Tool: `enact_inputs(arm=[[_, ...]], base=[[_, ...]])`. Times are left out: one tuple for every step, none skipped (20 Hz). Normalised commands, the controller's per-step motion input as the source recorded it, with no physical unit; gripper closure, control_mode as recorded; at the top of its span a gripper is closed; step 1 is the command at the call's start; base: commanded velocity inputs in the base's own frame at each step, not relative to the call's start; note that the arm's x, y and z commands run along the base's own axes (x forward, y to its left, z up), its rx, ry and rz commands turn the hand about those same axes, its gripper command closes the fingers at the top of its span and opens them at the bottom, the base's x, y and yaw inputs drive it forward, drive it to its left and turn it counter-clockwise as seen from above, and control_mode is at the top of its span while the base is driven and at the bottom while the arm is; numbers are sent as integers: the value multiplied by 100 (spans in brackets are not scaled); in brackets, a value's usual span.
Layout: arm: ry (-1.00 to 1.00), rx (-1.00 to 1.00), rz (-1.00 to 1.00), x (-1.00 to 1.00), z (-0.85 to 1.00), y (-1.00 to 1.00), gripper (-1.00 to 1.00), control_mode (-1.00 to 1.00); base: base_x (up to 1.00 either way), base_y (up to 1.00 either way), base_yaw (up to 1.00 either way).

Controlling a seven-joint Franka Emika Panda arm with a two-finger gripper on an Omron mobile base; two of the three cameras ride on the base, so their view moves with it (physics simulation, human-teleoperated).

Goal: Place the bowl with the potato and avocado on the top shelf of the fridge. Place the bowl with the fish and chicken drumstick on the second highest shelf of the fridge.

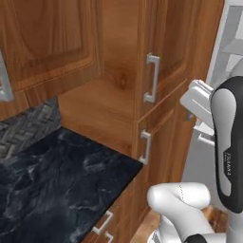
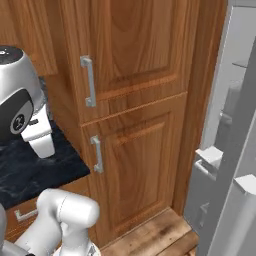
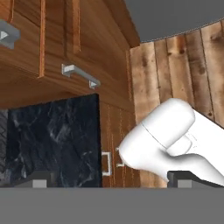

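Tall wooden cabinet (image 2: 140,145) across the middle of both base views: two doors, one above the other. Meets the wall cabinet (image 1: 47,38) at the upper left of the left base view.

Fridge (image 2: 235,30) at the far right of both base views, just beside the tall cabinet. Stands open, with a pale grey-white interior. Shows a thin grey shelf edge (image 2: 240,64) inside; cannot tell which level. Grey fridge door (image 2: 225,165) in front of it, swung out toward the camera, with a rack (image 2: 210,156) on its inner face.

Wooden plank floor (image 2: 150,235) below the cabinet and the fridge.

Black marbled surface (image 1: 57,180) at the lower left, butting against the side of the tall cabinet. Sits under the wall cabinet, with a grey herringbone backsplash (image 1: 28,126) behind.

Grey bar handles: upper handle (image 2: 89,81) and lower handle (image 2: 97,154), both upright along the left edges of the two doors. Drawer handle (image 1: 103,222) below the edge of the surface.

Hand (image 3: 114,180) open, dark fingertips (image 3: 41,179) set wide apart at the bottom of the hand view, gripping nothing. Looks toward the surface, cabinet fronts and floor.
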Motion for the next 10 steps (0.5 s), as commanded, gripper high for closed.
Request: enact_inputs(arm=[[0, 0, 0, 0, 0, 0, -100, 100], [0, 0, 0, 0, 0, 0, -100, 100], [0, 0, 0, 0, 0, 0, -100, 100], [0, 0, 0, 0, 0, 0, -100, 100], [0, 0, 0, 0, 0, 0, -100, 100], [0, 0, 0, 0, 0, 0, -100, 100], [0, 0, 0, 0, 0, 0, -100, 100], [0, 0, 0, 0, 0, 0, -100, 100], [0, 0, 0, 0, 0, 0, -100, 100], [0, 0, 0, 0, 0, 0, -100, 100]], base=[[-36, 0, 100], [-39, 0, 99], [-39, 0, 96], [-14, 5, 89], [-8, 11, 86], [-6, 19, 83], [0, 15, 67], [19, 0, 32], [51, 0, 8], [32, -23, 7]])
